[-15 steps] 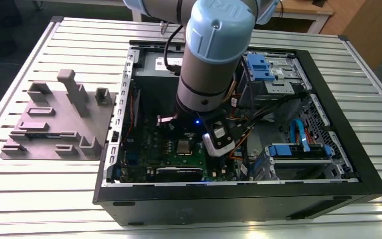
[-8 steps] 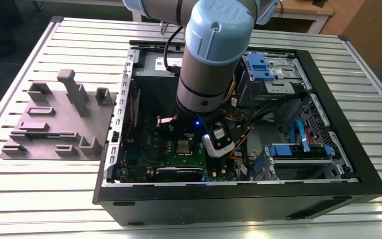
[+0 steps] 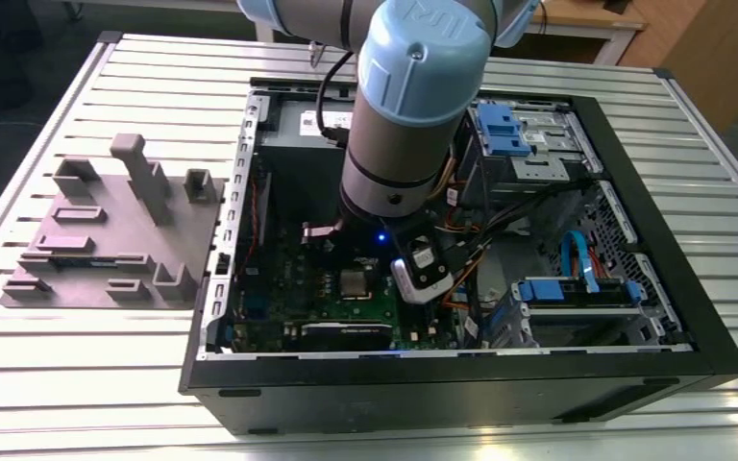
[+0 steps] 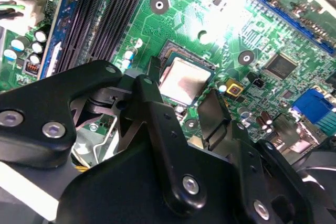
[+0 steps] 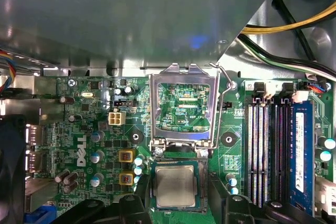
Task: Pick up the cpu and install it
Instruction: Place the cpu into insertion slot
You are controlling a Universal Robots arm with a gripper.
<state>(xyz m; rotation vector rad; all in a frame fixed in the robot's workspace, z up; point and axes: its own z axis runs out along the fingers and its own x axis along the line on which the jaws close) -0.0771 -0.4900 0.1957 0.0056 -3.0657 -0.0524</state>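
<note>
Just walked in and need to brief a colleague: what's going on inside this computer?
A robot arm is reaching down into an open computer case on the slatted table. The cpu lies flat in its socket on the green motherboard, with the metal retention frame swung open beside it. The gripper hangs just over the chip, jaws apart on either side, not clamping it.

The cpu (image 5: 175,186) in the motherboard socket (image 5: 176,162) (inside the case (image 3: 472,394)), tray (image 3: 100,259) at the exterior view's left
</note>
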